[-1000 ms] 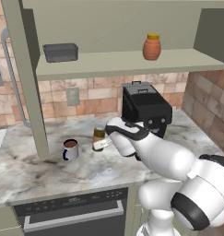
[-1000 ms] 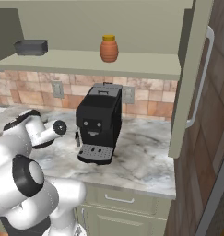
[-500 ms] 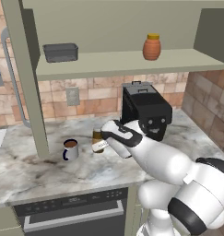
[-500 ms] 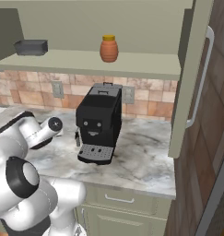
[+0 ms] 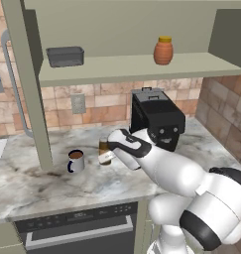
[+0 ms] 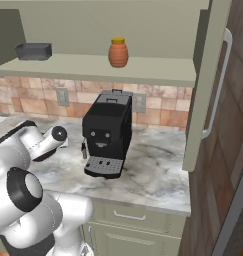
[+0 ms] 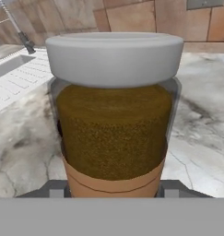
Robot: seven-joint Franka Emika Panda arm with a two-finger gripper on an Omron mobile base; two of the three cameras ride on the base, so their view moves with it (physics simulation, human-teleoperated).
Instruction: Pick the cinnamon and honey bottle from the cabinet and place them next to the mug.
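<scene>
Cinnamon (image 5: pixel 105 151) clasped in hand (image 5: pixel 111 153), low over worktop (image 5: pixel 37 183), right of mug (image 5: pixel 75 160). Honey bottle (image 5: pixel 163 50) stands on cabinet (image 5: pixel 142 65) shelf.

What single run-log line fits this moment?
gripper: shut on cinnamon | cinnamon: right of mug, at counter | honey bottle: on cabinet shelf

Reaching forward and left from the base, white arm bent low, claw (image 5: pixel 105 155) clamping closed around the cinnamon (image 5: pixel 104 151) jar, holding it upright.

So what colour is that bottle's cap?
Yellow, on the orange honey bottle; clearest in the left base view.
</scene>
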